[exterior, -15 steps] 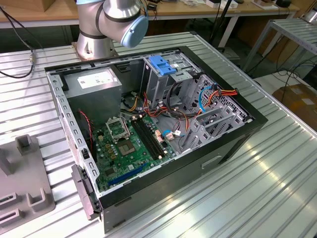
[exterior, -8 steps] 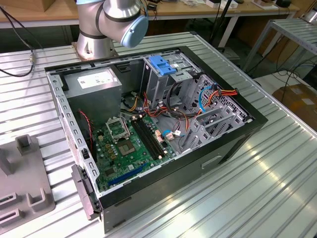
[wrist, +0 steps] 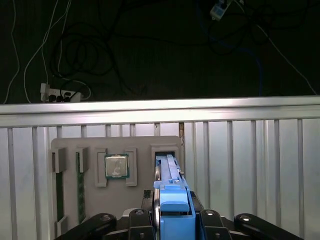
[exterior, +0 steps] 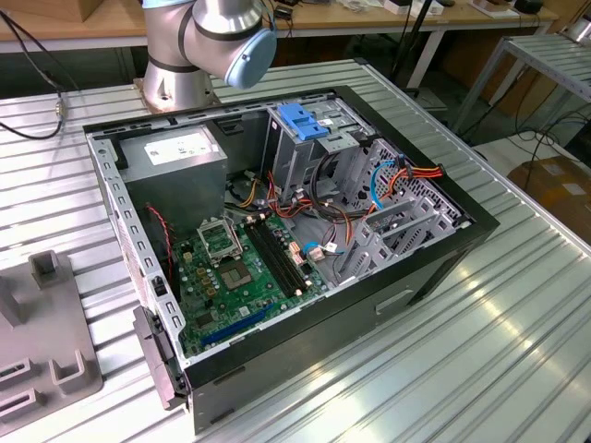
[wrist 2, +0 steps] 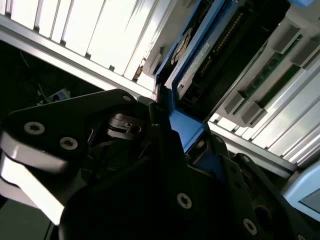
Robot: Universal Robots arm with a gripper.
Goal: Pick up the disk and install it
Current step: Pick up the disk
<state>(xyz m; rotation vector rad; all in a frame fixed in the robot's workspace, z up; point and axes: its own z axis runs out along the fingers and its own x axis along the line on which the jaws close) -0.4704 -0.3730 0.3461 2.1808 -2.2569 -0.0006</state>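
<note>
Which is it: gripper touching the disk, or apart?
Touching. The second wrist view shows the gripper clamped on the blue rail of the disk, no gap.

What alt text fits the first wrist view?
The gripper grips the blue-railed disk standing on edge in a slot of a grey fixture tray on the slatted metal table. A processor chip sits in the neighbouring pocket.

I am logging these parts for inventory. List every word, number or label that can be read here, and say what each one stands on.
No text can be read in any of these views.
White sticker on the power supply: the print is too small to read.
Label on the disk: blurred.
Markings on the motherboard: too small to read.
Lid of the processor: no legible marking.
</note>
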